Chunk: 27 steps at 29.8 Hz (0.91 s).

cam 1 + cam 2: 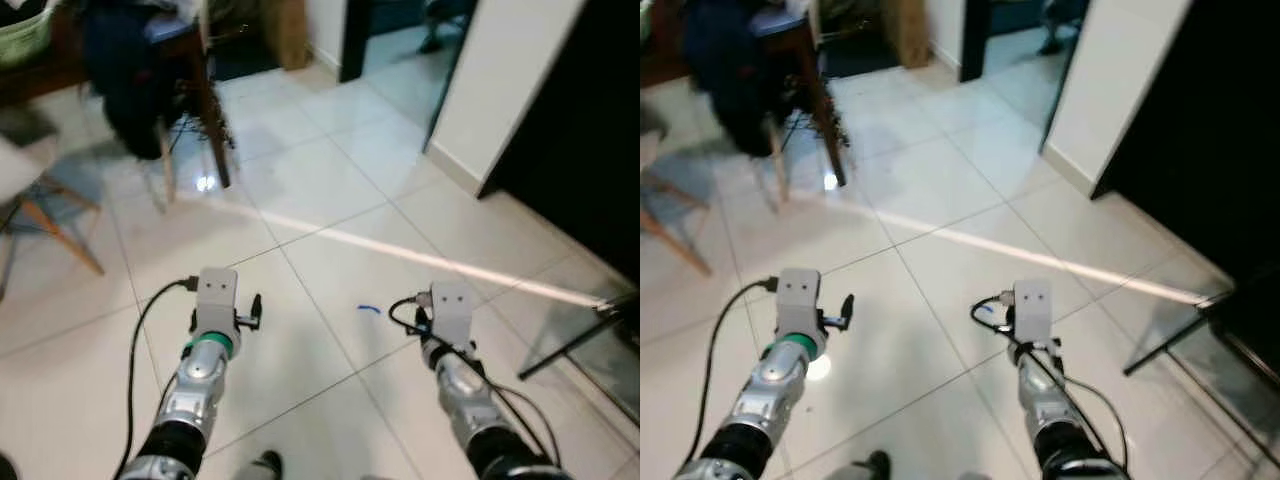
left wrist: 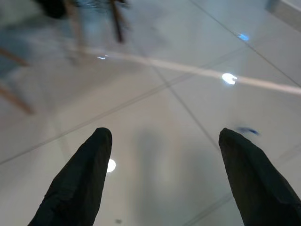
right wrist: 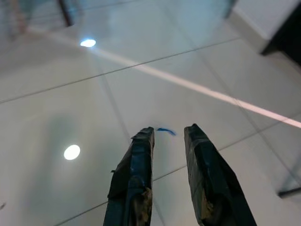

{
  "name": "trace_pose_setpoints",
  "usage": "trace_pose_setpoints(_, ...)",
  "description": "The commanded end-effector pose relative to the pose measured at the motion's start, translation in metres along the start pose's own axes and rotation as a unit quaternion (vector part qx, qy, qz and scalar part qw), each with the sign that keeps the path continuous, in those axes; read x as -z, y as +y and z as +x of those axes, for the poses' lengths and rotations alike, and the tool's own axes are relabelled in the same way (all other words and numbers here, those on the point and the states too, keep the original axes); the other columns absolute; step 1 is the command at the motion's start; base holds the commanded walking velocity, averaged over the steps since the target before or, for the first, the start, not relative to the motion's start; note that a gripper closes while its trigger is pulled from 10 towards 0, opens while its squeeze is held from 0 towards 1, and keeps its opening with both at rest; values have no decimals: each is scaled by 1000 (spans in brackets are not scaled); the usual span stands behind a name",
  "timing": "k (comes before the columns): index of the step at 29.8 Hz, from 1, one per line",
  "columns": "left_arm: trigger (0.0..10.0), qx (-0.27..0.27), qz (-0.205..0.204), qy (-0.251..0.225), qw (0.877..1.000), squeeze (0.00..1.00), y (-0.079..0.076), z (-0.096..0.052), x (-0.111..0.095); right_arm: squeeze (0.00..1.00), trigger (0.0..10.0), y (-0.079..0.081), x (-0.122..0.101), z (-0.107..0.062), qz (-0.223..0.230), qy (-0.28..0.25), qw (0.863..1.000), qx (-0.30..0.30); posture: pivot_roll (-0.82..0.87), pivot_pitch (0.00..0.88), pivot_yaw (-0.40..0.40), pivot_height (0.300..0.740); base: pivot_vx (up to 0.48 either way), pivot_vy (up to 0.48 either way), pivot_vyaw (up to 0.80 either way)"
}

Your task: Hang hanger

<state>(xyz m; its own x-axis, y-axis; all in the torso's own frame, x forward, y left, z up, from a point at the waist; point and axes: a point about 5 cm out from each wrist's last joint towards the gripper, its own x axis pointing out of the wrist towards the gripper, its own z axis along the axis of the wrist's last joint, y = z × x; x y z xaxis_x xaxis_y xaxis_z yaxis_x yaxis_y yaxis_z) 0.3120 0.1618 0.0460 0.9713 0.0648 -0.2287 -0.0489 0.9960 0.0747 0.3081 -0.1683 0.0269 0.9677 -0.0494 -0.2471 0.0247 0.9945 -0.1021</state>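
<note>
Looking down from the head camera, you see both arms held out low over a pale tiled floor [image 1: 330,250]; the left gripper [image 2: 162,141] shows its two black fingers [image 2: 87,174] spread wide apart with nothing between them; the right gripper [image 3: 168,134] has its fingers [image 3: 136,169] close together with a narrow gap, and nothing is held there either. A small blue mark [image 1: 369,309] lies on the tile between the two arms, nearer the right one, and it sits just past the right fingertips in the right wrist view. A bright stripe of light [image 1: 430,260] runs slantwise across the floor ahead of you. To your far left stand a dark wooden table [image 1: 195,60] with dark cloth [image 1: 130,90] hanging at it, and a light-legged chair [image 1: 45,215]. On your right a white wall [image 1: 500,90] meets a dark doorway [image 1: 590,130]; a thin dark metal frame [image 1: 575,340] stands low beside it. You cannot make out a hanger anywhere in these views.
</note>
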Motion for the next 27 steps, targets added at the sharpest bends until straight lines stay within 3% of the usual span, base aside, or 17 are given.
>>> trace_pose_setpoints(1,10000,3,-6,3,1000,0,-1,-4,5,0,10000,0,9,-3,4,18,1000,-2,-11,31,18,740,0,0,800)
trace_pose_setpoints(16,10000,6,-11,-1,1000,0,1,-5,4,0,10000,4,8,-5,-8,8,1000,-17,-20,22,21,740,0,0,762)
trace_pose_setpoints(23,10000,23,-23,-15,999,0,-4,-3,-3,0,10000,5,5,-4,1,4,1000,-31,-29,25,14,740,0,0,0)
trace_pose_setpoints(27,10000,27,-32,-20,999,0,-5,-4,-5,0,10000,5,3,-2,2,1,999,-33,-31,26,13,740,311,0,0)
